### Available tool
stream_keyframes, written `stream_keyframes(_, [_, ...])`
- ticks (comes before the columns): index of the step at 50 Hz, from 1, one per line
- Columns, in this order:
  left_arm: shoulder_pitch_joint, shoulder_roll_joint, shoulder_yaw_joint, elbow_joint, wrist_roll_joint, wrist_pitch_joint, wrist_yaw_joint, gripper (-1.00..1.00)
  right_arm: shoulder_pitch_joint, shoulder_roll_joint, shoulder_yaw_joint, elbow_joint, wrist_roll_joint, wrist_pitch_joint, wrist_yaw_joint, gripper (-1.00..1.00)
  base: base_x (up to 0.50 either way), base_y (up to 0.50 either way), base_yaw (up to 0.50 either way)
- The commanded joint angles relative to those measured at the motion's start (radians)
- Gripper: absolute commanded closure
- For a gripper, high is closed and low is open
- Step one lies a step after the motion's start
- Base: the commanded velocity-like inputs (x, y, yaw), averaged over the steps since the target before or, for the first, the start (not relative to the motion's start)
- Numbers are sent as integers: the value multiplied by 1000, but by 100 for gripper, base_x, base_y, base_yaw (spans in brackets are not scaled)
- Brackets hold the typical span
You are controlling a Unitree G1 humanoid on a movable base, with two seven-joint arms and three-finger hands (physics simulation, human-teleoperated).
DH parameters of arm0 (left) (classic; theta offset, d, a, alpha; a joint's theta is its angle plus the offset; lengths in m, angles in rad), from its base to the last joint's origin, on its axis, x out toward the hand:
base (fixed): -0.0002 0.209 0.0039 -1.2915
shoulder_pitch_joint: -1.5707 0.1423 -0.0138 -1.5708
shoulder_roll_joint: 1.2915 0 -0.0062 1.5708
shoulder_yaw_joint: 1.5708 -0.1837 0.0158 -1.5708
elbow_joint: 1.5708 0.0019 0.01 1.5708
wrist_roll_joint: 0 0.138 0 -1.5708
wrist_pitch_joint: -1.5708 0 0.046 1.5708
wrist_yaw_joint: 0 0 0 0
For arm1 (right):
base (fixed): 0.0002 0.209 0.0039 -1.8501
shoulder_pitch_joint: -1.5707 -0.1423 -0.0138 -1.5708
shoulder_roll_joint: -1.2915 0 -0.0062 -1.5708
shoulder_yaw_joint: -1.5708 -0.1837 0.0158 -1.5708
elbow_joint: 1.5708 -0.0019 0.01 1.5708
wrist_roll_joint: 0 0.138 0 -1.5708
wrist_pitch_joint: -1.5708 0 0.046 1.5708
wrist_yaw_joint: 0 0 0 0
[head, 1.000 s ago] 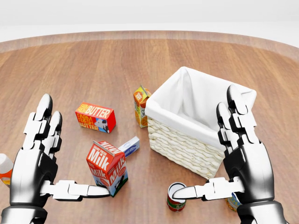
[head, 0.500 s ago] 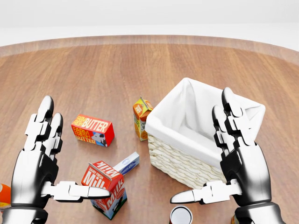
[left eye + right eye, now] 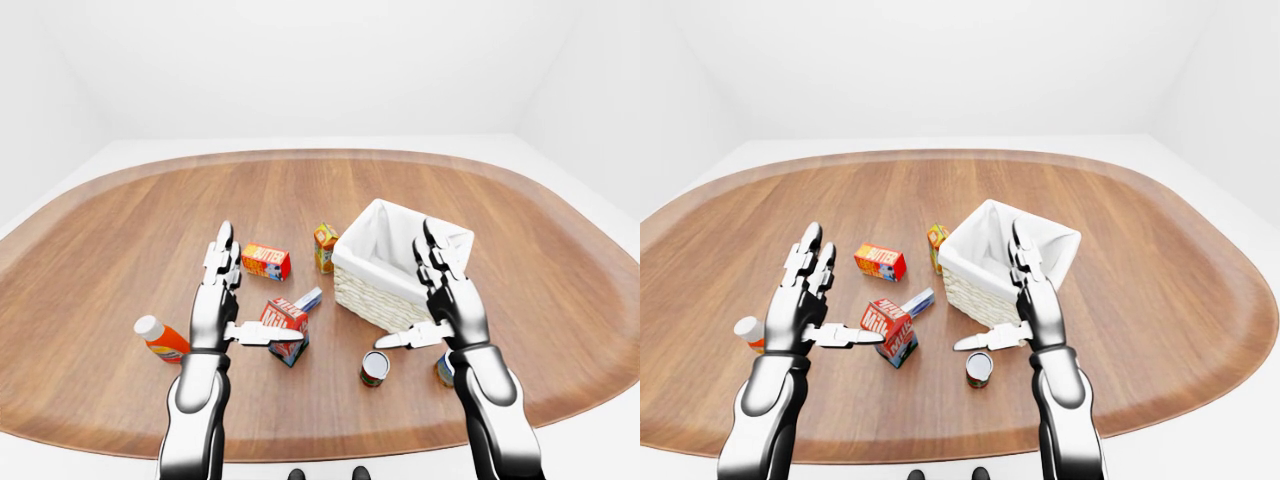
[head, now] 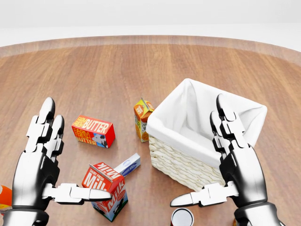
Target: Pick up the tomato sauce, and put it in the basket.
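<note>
The tomato sauce can stands upright on the wooden table, with a red label and a dark top. In the head view only the top of the can shows, at the bottom edge. The white-lined wicker basket sits just up and right of it. My right hand is open, its fingers raised before the basket and its thumb stretched left above the can, apart from it. Over to the left, my left hand is also open, its thumb reaching over the milk carton.
A butter box, an orange juice carton and a small blue-and-white box lie left of the basket. An orange bottle with a white cap lies at far left. Another small can shows beside my right forearm.
The camera has moved: the whole head view slid downward, so the can dropped to the bottom edge. My right hand shifted slightly left, its thumb no longer over the can's top.
</note>
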Motion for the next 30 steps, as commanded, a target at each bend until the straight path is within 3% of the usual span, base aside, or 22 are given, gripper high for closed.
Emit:
stream_keyframes(1, [2,0,-2,-1,0,0,0,-100,-2,-1,-1,12,-23,0,16,-100,0,0,0])
stream_keyframes(9, [1,0,-3,4,1,0,-1,-100,6,-1,-20,2,40,0,65,-100,4,0,0])
stream_keyframes(13, [1,0,-3,2,1,0,-1,-100,-7,-1,-19,1,4,0,33,-100,50,0,0])
stream_keyframes(30, [1,0,-3,4,2,0,-2,-100,0,-25,7,112,-127,0,86,-100,0,0,0])
